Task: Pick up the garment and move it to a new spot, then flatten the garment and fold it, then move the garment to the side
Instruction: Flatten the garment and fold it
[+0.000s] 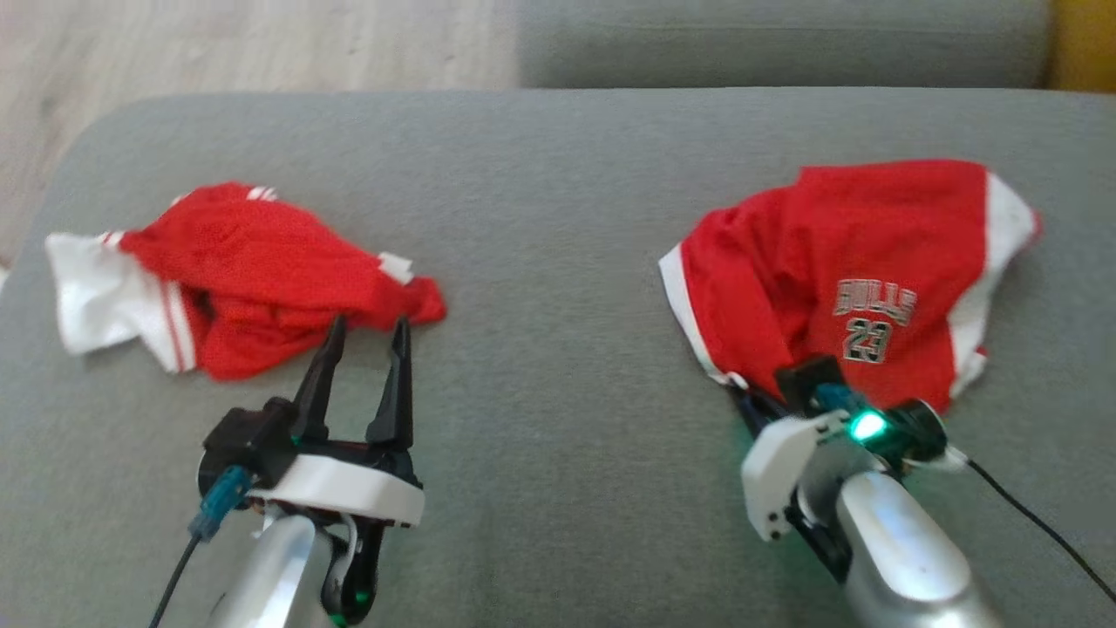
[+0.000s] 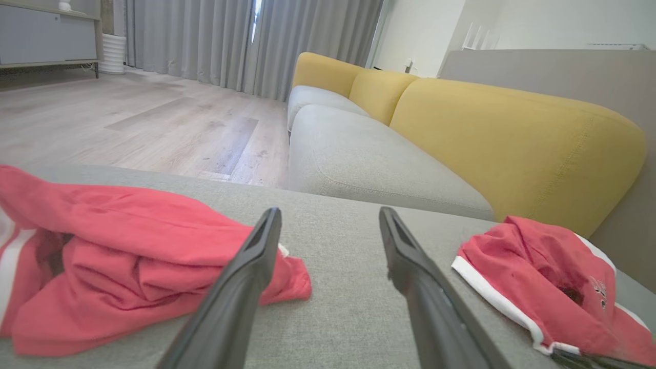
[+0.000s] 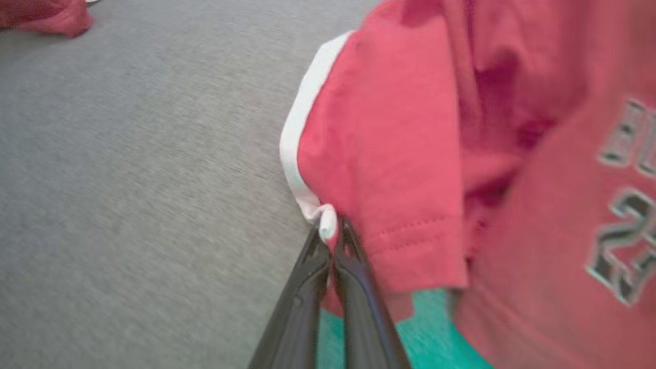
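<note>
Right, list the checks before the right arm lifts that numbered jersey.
1. Right gripper shut on the white trim of the jersey: ok.
2. Bite deep enough to hold: cannot tell, only a small fold sits between the tips.
3. Left gripper open and empty: ok.
4. Left gripper apart from the other red garment: cannot tell.
5. Bare cushion between the garments for a new spot: ok.

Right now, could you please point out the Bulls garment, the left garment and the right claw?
Bulls garment [image 1: 872, 235], head view, red cloth above the lettering.
left garment [image 1: 253, 257], head view, middle of its red part.
right claw [image 3: 332, 234], right wrist view, between the fingertips shut on the white hem.
</note>
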Available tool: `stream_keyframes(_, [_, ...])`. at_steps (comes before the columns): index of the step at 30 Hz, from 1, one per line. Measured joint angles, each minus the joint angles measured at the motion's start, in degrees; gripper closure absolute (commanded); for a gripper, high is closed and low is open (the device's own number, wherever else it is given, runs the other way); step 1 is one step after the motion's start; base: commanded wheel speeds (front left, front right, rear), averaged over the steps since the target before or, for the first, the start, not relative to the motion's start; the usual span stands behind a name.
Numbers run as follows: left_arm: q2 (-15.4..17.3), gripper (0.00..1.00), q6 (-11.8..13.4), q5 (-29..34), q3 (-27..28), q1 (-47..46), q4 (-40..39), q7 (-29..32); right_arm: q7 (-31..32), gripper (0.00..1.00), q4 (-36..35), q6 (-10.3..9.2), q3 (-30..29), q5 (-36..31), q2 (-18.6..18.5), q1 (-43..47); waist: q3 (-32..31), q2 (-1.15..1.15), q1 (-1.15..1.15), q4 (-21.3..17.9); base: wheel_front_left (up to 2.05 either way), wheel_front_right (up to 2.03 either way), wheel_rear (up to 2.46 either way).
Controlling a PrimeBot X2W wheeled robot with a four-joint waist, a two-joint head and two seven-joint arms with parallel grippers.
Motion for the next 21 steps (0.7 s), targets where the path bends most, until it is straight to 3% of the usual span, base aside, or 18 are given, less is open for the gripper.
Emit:
stream_keyframes(12, [-0.89,0.0,-0.57,1.6,2.22,1.77,-0.49,-0.05,4.24,1.0,-14.7,0.0,-20.54,-6.59,-1.34,12.57,-2.8,0.0,0.0,-8.87,0.0,0.0,0.0])
stream_keyframes(21, [-1.87,0.0,-1.04,2.55,2.22,1.79,-0.46,-0.05,9.14,1.0,-23.16,0.0,-34.81,-11.4,-1.44,16.49,-3.27,0.0,0.0,-10.49,0.0,0.0,0.0])
